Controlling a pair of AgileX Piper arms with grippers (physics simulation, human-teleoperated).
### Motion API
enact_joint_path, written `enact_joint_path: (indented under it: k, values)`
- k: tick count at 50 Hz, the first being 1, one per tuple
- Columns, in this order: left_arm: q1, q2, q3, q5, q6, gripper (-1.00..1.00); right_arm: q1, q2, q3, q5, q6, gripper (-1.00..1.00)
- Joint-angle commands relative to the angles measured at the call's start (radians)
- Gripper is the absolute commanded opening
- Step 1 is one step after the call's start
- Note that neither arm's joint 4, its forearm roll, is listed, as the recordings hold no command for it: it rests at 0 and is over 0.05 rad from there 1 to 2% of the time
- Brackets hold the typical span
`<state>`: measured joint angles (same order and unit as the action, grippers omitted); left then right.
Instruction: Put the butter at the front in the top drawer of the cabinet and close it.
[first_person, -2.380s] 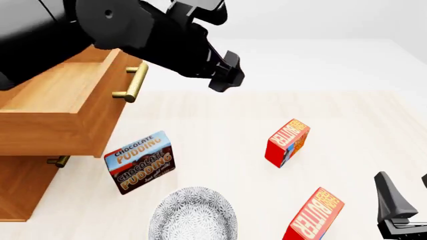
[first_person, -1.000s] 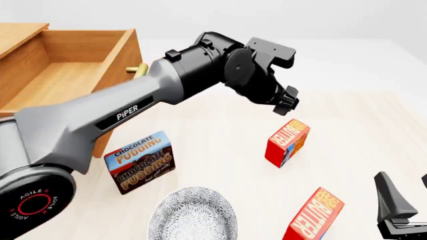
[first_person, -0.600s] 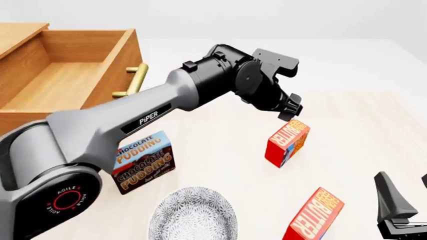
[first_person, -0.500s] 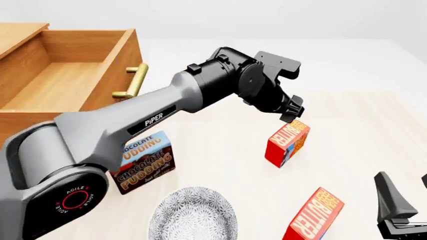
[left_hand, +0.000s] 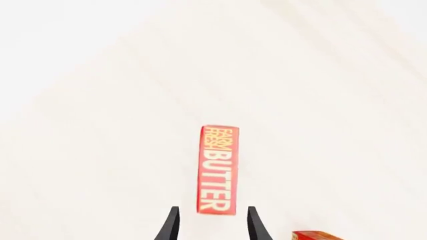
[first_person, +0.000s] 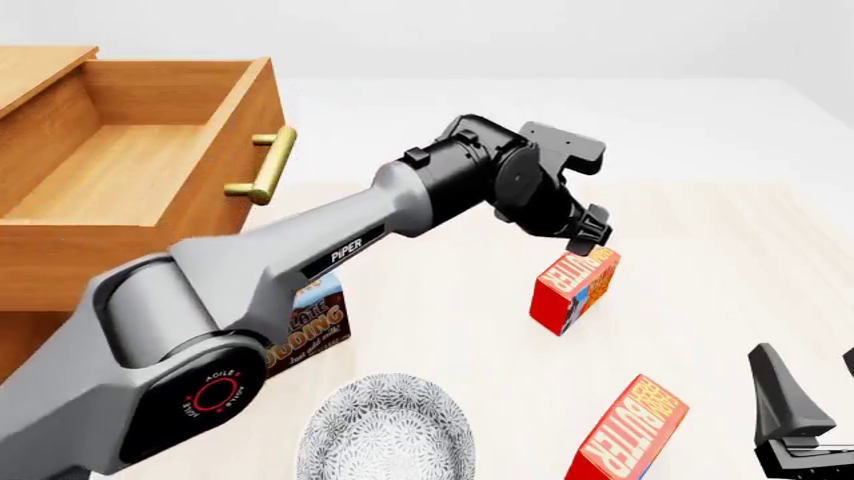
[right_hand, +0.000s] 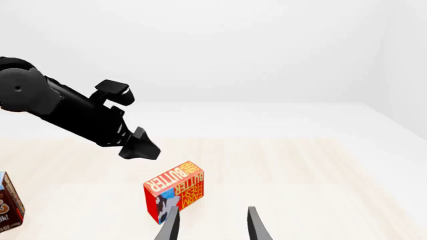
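Standing upright on the table, the butter (first_person: 575, 289) sits well right of the top drawer (first_person: 200, 205), which is pulled out and open w/ nothing visible inside. The 2nd butter carton (first_person: 627, 430) is nearer the camera, by the right gripper (first_person: 809, 405).

Step in hand, as I read it: approach for the pick. The left gripper (first_person: 595, 236) hangs just above the carton's top edge, apparently not touching yet. In the left wrist view the carton's narrow lettered top lies roughly on the line between the fingertips. Jaws are parted a bit wider than that face, w/ nothing held. Right gripper idles low at the right, jaws apart, empty.

Next move prob calls for a short straight descent so the fingers straddle the narrow sides, then a squeeze, lift and carry over to the drawer. The carton is tall and thin, so an off-centre touch could tip it.

Vs 0.5 s ago: left gripper dropped and slid right, closing on the carton. Vs 2.4 s ago it was up near the brass handle (first_person: 267, 165) of the cabinet (first_person: 34, 65). Cartons, pudding box (first_person: 315, 325), patterned bowl (first_person: 387, 432) and right gripper unchanged.
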<state>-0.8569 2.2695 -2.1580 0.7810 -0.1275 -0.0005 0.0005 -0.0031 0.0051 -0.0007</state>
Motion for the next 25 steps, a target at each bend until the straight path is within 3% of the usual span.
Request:
enact_joint_path:
  k: [1, 25]
  values:
    - [-0.005, 0.041, -0.012, -0.008, -0.010, 1.00, 0.000, 0.000, 0.001, -0.001, 0.000, 1.00]
    - [-0.023, 0.058, 0.041, -0.068, -0.046, 1.00, 0.000, 0.000, 0.001, -0.001, 0.000, 1.00]
